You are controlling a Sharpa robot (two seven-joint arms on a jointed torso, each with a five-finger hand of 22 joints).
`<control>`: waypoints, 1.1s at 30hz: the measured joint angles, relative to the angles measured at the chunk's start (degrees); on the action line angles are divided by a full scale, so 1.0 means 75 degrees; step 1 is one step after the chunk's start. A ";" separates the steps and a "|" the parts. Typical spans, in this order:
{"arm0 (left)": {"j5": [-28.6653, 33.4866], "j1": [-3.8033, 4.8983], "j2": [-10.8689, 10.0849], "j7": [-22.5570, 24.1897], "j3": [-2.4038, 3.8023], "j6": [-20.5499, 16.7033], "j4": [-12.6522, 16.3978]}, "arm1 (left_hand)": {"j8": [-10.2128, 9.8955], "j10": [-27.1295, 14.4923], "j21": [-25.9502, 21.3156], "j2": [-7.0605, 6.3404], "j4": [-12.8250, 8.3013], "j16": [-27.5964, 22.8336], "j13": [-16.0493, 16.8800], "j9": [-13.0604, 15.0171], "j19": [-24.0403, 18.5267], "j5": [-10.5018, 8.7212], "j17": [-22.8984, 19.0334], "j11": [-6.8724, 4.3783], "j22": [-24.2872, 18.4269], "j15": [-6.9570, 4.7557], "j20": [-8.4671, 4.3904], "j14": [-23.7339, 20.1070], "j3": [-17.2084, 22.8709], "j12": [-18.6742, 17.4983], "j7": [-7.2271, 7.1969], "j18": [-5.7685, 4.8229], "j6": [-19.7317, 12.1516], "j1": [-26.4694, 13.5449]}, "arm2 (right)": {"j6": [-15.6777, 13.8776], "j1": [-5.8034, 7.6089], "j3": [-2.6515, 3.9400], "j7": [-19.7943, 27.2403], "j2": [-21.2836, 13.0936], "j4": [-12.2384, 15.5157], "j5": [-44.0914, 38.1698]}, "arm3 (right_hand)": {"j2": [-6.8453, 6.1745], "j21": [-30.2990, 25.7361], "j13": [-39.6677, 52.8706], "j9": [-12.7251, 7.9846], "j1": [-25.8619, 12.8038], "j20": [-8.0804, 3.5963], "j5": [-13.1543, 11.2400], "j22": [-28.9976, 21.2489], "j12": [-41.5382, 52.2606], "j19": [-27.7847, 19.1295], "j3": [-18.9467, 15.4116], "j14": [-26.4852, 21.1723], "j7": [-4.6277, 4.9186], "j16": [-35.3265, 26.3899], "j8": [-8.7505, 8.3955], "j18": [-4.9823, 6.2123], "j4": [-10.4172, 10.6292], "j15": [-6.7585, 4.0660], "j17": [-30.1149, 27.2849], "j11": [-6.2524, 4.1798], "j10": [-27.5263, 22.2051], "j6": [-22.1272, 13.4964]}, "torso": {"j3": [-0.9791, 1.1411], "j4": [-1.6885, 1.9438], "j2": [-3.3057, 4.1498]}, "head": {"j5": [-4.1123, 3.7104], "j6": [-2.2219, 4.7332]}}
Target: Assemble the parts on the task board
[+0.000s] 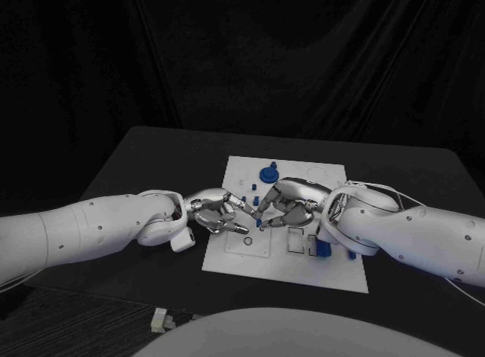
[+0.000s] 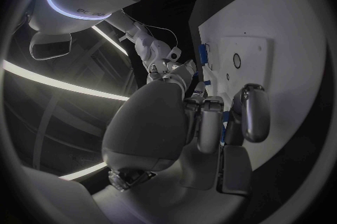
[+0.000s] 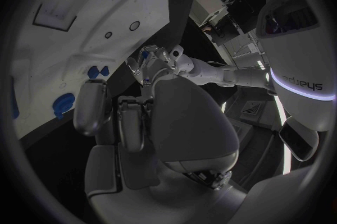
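Observation:
The white task board (image 1: pixel 291 260) lies mid-table. My left hand (image 1: pixel 215 211) and right hand (image 1: pixel 288 203) meet fingertip to fingertip over the board's left half. A small blue part (image 1: pixel 259 217) sits between them; the right hand's fingers curl down there, and I cannot tell whether they hold it. The left hand's fingers (image 3: pixel 91 107) stop just short of it. A round blue part (image 1: pixel 268 175) and a small blue peg (image 1: pixel 274 163) stand at the board's far edge. The round part (image 3: pixel 63 104) also appears past the right hand.
More blue parts (image 1: pixel 320 251) stand in the board's near right area, partly under my right forearm (image 1: pixel 414 234). The board carries a round hole (image 1: pixel 247 241) and rectangular slots (image 1: pixel 296 239). Black table (image 1: pixel 146 160) surrounds the board, with open room on the far side.

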 measured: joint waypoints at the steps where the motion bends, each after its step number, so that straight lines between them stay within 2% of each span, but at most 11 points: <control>1: 0.0000 0.0000 -0.0021 0.0000 0.0000 -0.0007 0.0006 | 0.0000 0.0000 0.0000 0.0000 0.0000 0.0000 0.0000 0.0000 -0.0016 0.0000 0.0000 0.0000 0.0000 0.0000 0.0016 0.0000 0.0000 0.0000 0.0000 0.0000 0.0000 0.0000 | 0.0002 0.0000 0.0000 0.0000 -0.0001 -0.0006 0.0000 | 0.0000 0.0000 0.0000 0.0000 0.0000 0.0000 0.0000 0.0000 0.0000 0.0000 0.0000 0.0000 0.0000 0.0000 0.0000 0.0001 0.0000 0.0000 0.0000 0.0000 0.0000 0.0000 | 0.0000 0.0001 0.0000 | 0.0001 0.0000; 19: 0.0000 0.0000 -0.0484 -0.0001 0.0002 -0.0275 0.0279 | 0.0000 -0.0027 0.0000 0.0000 0.0022 0.0000 -0.0003 0.0001 0.0005 0.0030 -0.0002 0.0027 0.0000 0.0026 0.0050 -0.0027 -0.0022 0.0000 0.0028 0.0000 -0.0028 0.0000 | 0.0124 -0.0015 0.0000 -0.0014 0.0147 -0.0439 0.0000 | 0.0033 -0.0049 0.0003 -0.0014 0.0033 0.0027 0.0000 -0.0001 0.0000 -0.0028 0.0044 -0.0028 0.0015 0.0000 0.0000 0.0000 -0.0043 0.0028 0.0000 0.0027 0.0027 0.0014 | -0.0001 0.0005 -0.0002 | -0.0004 0.0000; 33: 0.0000 0.0000 -0.0639 -0.0001 0.0001 -0.0354 0.0404 | 0.0000 -0.0001 0.0000 0.0000 0.0043 0.0000 -0.0001 0.0001 0.0032 0.0058 -0.0003 0.0053 0.0000 0.0026 0.0077 -0.0027 -0.0043 0.0000 0.0028 0.0000 -0.0027 0.0000 | 0.0170 -0.0098 0.0000 -0.0009 0.0282 -0.0675 -0.0067 | 0.0041 -0.0079 0.0006 -0.0027 0.0042 0.0027 0.0031 0.0005 0.0001 -0.0027 0.0064 -0.0006 0.0028 0.0000 -0.0001 0.0000 -0.0064 0.0050 -0.0001 0.0027 0.0028 0.0027 | -0.0002 0.0003 0.0005 | -0.0040 0.0000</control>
